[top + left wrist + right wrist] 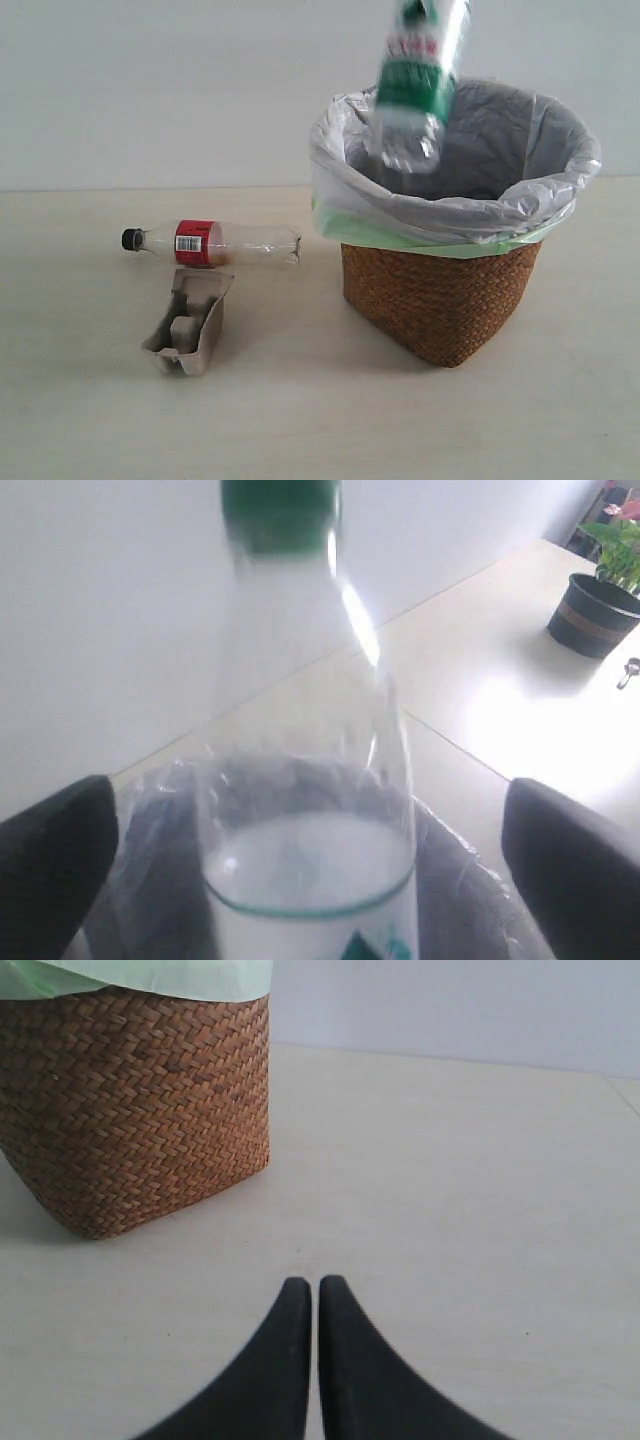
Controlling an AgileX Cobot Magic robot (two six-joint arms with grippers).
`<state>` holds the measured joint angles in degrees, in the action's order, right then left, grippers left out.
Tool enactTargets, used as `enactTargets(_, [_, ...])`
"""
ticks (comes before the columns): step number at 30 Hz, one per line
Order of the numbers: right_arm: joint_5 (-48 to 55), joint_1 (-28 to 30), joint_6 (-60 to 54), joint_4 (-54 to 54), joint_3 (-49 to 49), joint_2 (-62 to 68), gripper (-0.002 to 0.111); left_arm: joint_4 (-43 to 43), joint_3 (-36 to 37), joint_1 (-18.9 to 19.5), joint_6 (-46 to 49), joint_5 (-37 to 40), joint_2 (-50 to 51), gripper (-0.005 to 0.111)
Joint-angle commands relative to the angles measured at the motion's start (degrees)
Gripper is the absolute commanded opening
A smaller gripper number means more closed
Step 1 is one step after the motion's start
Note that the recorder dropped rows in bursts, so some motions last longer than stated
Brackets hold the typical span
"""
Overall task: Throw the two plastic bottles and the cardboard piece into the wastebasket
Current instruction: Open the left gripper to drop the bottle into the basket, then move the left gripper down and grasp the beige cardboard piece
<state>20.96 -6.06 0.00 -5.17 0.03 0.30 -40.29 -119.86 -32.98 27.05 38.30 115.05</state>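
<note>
The green-capped bottle (415,80) is blurred and hangs bottom down over the mouth of the wicker wastebasket (440,290). In the left wrist view this bottle (300,680) stands between the wide-apart fingers of my left gripper (308,783), which is open and clear of it on both sides; the bag liner shows below. The slim black-capped bottle (215,243) lies on its side on the table, left of the basket. The cardboard piece (188,322) sits just in front of it. My right gripper (315,1282) is shut on nothing, low over the table beside the wastebasket (130,1110).
A potted plant (592,615) stands on the far part of the table in the left wrist view. Neither arm shows in the exterior view. A pale wall runs behind the table.
</note>
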Motion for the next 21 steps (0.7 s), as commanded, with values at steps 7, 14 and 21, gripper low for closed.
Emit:
enactTargets(7, [-0.2, 0.3, 0.0, 0.1, 0.0, -0.3, 0.000, 14.2, -1.5, 2.8, -8.6, 5.2, 1.7, 0.105])
enactTargets(14, [-0.2, 0.3, 0.0, 0.1, 0.0, -0.3, 0.000, 23.8, -1.5, 7.6, -12.8, 14.4, 0.3, 0.105])
enactTargets(21, [-0.2, 0.3, 0.0, 0.1, 0.0, -0.3, 0.000, 35.8, -0.6, 12.1, -20.0, 30.6, 0.2, 0.105])
